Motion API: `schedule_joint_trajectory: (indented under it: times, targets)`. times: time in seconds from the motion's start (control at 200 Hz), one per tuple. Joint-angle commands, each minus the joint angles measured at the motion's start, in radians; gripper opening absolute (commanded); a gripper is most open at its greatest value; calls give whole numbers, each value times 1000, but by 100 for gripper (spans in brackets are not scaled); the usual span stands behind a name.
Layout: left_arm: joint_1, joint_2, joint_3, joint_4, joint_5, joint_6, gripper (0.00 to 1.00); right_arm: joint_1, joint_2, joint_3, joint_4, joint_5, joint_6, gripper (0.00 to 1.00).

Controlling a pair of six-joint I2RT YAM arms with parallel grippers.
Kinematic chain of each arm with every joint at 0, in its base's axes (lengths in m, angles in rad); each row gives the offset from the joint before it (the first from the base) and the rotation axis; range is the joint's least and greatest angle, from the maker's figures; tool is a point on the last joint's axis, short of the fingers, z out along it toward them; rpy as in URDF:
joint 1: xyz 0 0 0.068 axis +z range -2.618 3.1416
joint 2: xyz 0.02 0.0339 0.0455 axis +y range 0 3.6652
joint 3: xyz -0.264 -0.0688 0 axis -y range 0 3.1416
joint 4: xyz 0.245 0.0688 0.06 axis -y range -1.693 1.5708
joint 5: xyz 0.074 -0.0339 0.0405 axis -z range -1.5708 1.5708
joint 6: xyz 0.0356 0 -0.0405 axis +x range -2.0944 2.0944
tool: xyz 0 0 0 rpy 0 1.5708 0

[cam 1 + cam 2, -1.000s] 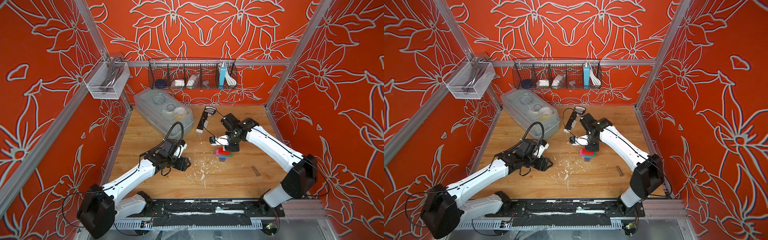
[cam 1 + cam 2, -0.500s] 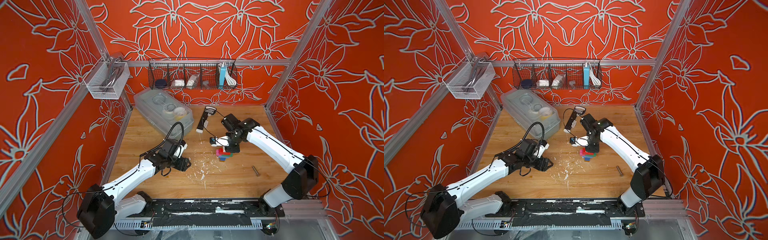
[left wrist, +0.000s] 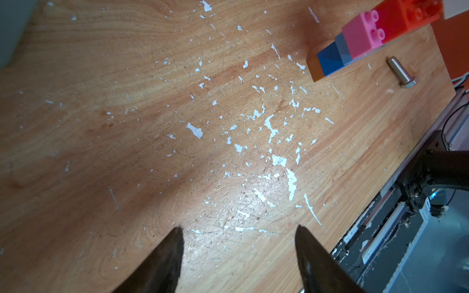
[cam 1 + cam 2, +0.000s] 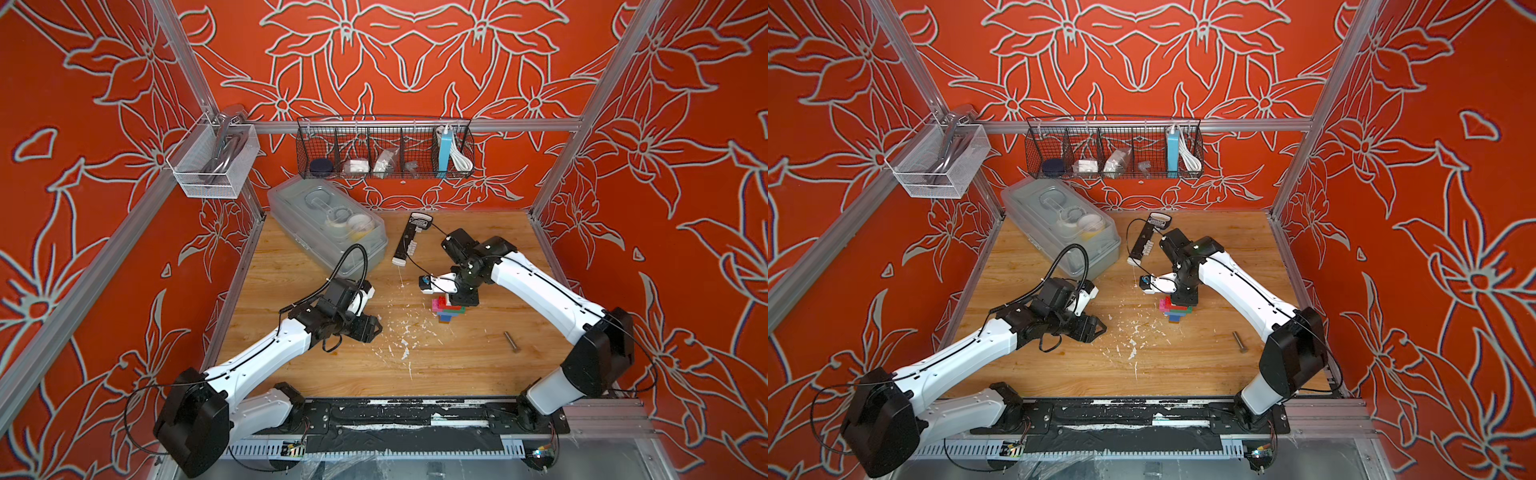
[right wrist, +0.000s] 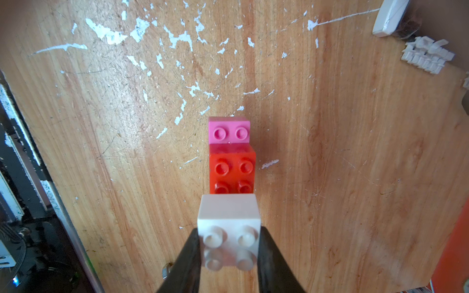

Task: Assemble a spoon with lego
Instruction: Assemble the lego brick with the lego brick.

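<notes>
**Right claw clamped on white brick over the spoon; left claw apart, empty**

- Right gripper (image 5: 229, 236): jaws closed against two opposite sides of the white brick (image 5: 228, 213), studs facing the wrist camera. The brick sits just above the red brick (image 5: 232, 167). I cannot tell whether it is pressed home.
- The spoon (image 4: 451, 309) stands upright on the table (image 4: 478, 365), right of centre, under the right gripper in both top views. The pink brick (image 5: 228, 132) steps out one level below the red. The left wrist view shows blue bricks and a brown foot beneath.
- Left gripper (image 3: 238, 229): jaws apart with nothing between them, over bare, paint-flecked wood, well apart from the spoon.

Containers:
- Wire basket (image 4: 384, 174) on the rear rail has five compartments. From the left they hold a dark round jar (image 4: 321, 167), a small white item, a pale crumpled bag, and a small grey piece too small to tell. The last holds a light blue box (image 4: 444, 151) with a white cable.
- Mesh basket (image 4: 212, 183) at the left post holds metal utensils (image 4: 222, 143).
- Clear lidded box (image 4: 365, 249) on the table at rear left holds ring-shaped rolls, white and one yellowish.

Loose on the table: a black-and-white bar tool (image 4: 409, 241) beside the box, and a bolt (image 4: 510, 341) near the right arm.
</notes>
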Motion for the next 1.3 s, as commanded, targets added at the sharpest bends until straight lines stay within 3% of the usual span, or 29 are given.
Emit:
schedule_joint_trajectory:
  times: [0.0, 1.296]
  targets:
    - [-6, -5, 17, -19, -4, 10, 69, 0, 15, -10, -11, -3, 11, 0]
    - [-9, -8, 20, -26, -13, 13, 69, 0, 106, -20, -7, 21, 29, 0]
